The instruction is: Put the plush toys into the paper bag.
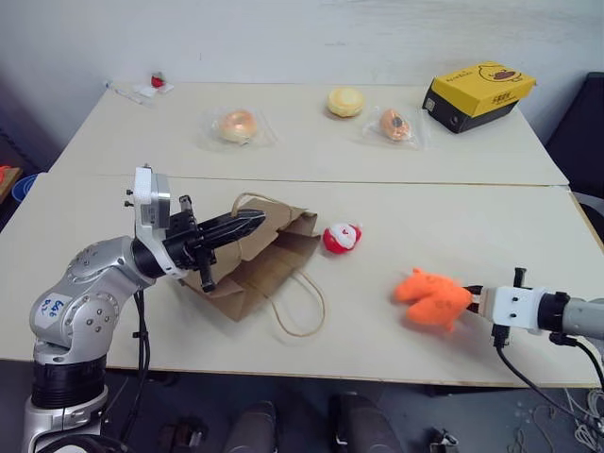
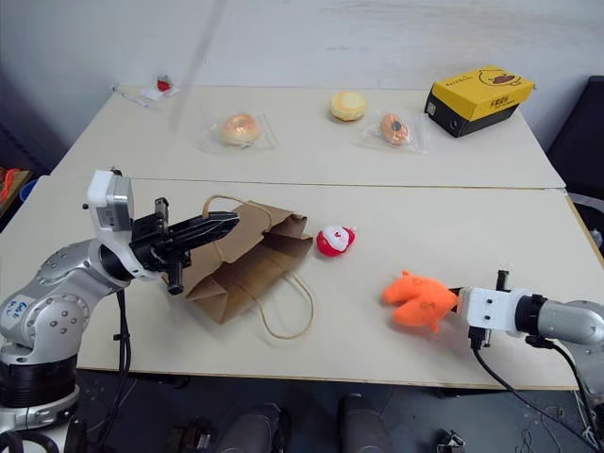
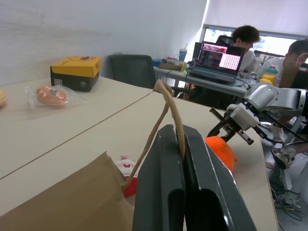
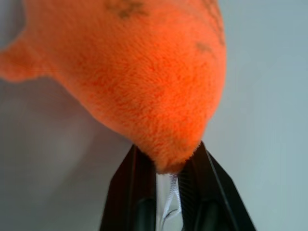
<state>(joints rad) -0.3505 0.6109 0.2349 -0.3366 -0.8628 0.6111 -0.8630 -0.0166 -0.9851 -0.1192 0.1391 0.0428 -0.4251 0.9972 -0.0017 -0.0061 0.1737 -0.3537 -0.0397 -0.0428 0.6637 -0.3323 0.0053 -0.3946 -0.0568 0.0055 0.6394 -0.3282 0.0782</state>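
A: Where does the paper bag [image 1: 247,257] sit?

B: It lies on its side on the near surface [image 1: 396,311], mouth toward the right, one loop handle [image 1: 300,307] trailing on the surface toward the front edge. The left gripper [image 1: 247,225] has its jaws closed on the other handle at the bag's upper edge; in the left wrist view the twisted paper loop [image 3: 169,103] rises from between the two black fingers [image 3: 159,187].

A: And the plush toys?

B: The small red plush toy [image 1: 341,238] with its white patch rests on the surface just beside the bag's mouth, to the right of it. The orange plush toy [image 1: 432,297] lies further right, near the front edge, well apart from the bag.

A: What is the right gripper [image 4: 168,166] doing?

B: Its jaws are pinched shut on the orange toy's right end. The right wrist view shows the orange fur squeezed between the two fingertips, with a white tag [image 4: 169,199] hanging in the gap below.

A: Anything else on the surfaces?

B: On the far surface [image 1: 302,156] sit two plastic-wrapped pastries [image 1: 237,125], an unwrapped-looking pale round bun [image 1: 345,101] between them, and a yellow-and-black box [image 1: 477,94] at the right. A small red item [image 1: 158,81] lies at the far left corner. Beyond, the left wrist view shows people seated at a desk with an open laptop [image 3: 217,57].
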